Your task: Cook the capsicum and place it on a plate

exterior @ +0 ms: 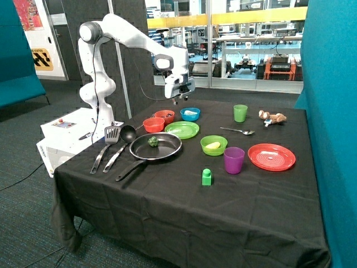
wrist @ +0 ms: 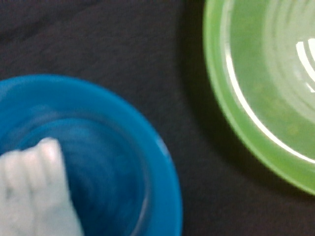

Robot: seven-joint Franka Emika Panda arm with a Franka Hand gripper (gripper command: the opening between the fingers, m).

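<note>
The capsicum [exterior: 153, 141], small, dark green and lumpy, lies inside the black frying pan [exterior: 156, 147]. The flat lime-green plate [exterior: 182, 129] sits just behind the pan and holds nothing; part of its rim shows in the wrist view [wrist: 256, 73]. My gripper [exterior: 176, 99] hangs in the air above the table's back part, over the gap between the blue bowl [exterior: 190, 114] and the plate, well above and apart from the capsicum. The wrist view looks down on the blue bowl [wrist: 98, 162] with a white piece [wrist: 37, 191] in it.
Two red bowls [exterior: 154, 124] stand behind the pan, a spatula [exterior: 106, 146] and a ladle [exterior: 121, 144] beside it. A lime-green bowl with a pale yellow piece [exterior: 213, 144], a purple cup [exterior: 234, 160], a green block [exterior: 207, 177], a red ridged plate [exterior: 271, 157], a green cup [exterior: 240, 113] and a spoon [exterior: 239, 131] lie further along.
</note>
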